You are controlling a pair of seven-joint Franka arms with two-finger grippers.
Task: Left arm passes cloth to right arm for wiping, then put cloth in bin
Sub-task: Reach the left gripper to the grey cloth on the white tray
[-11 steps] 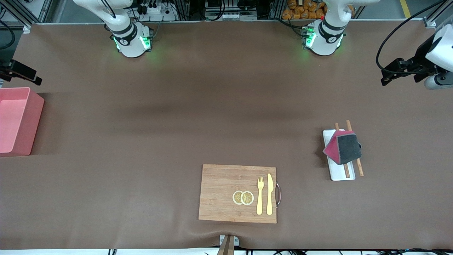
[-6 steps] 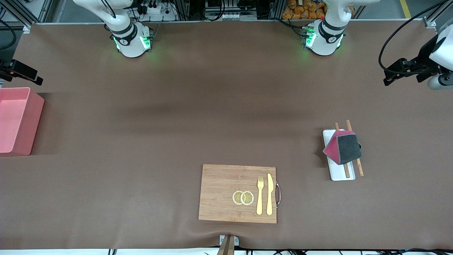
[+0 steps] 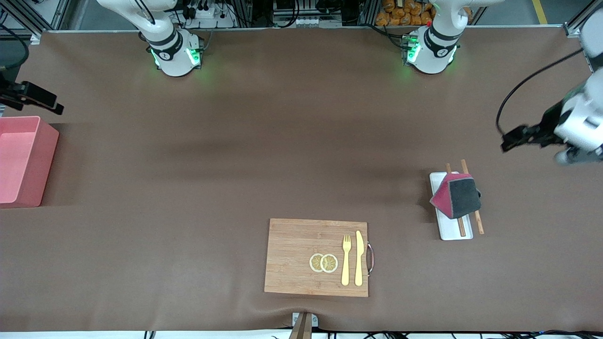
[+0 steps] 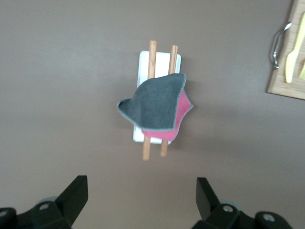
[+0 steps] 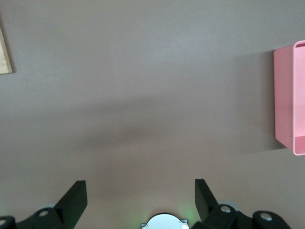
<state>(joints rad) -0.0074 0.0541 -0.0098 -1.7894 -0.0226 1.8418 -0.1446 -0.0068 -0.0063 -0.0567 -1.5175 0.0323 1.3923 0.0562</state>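
Observation:
The cloth (image 3: 456,195), magenta-red and dark grey, lies folded on a white tray (image 3: 453,232) across two wooden chopsticks (image 3: 478,225). In the left wrist view the cloth (image 4: 155,107) shows grey face up. My left gripper (image 3: 512,140) is open and empty in the air, over bare table beside the tray toward the left arm's end; its jaws stand wide apart in the left wrist view (image 4: 141,200). The pink bin (image 3: 21,160) stands at the right arm's end of the table. My right gripper (image 3: 49,104) hovers by the bin, open and empty (image 5: 140,200).
A wooden cutting board (image 3: 316,256) with two lemon slices (image 3: 323,262), a yellow fork (image 3: 346,260) and a yellow knife (image 3: 359,258) lies near the front camera's edge. The bin also shows in the right wrist view (image 5: 289,98).
My left gripper has dropped and swung toward the tray with the cloth. My right gripper has shifted slightly near the bin. The cloth has not moved.

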